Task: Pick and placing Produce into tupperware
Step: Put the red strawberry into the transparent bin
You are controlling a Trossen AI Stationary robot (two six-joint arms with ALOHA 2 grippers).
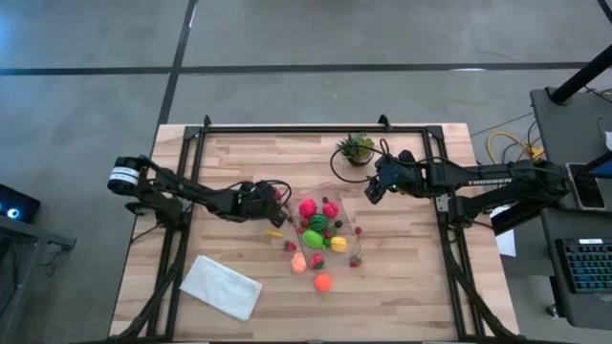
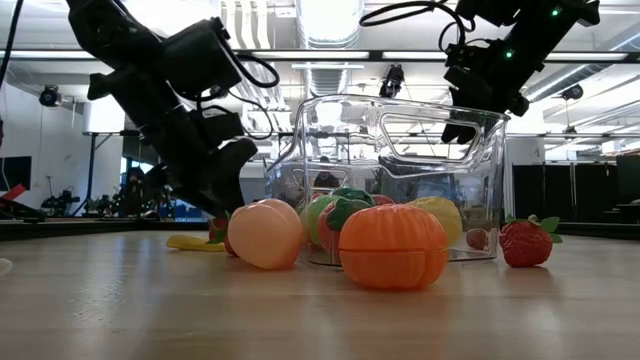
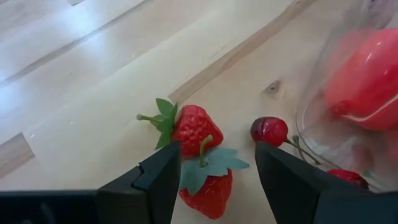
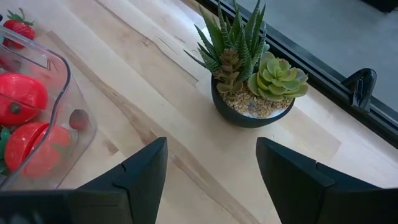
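Left gripper [image 3: 214, 163] open, low over table, straddling strawberry [image 3: 208, 183] just left of clear container [image 1: 330, 222]. Second strawberry [image 3: 189, 129] just beyond. Right gripper [image 4: 211, 165] open, waiting near potted plant [image 4: 252, 81].

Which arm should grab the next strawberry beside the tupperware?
Left. Its end effector is open, low over two strawberries next to the tupperware. The right end effector, also open, hangs by the potted plant, with no loose fruit between its fingers.
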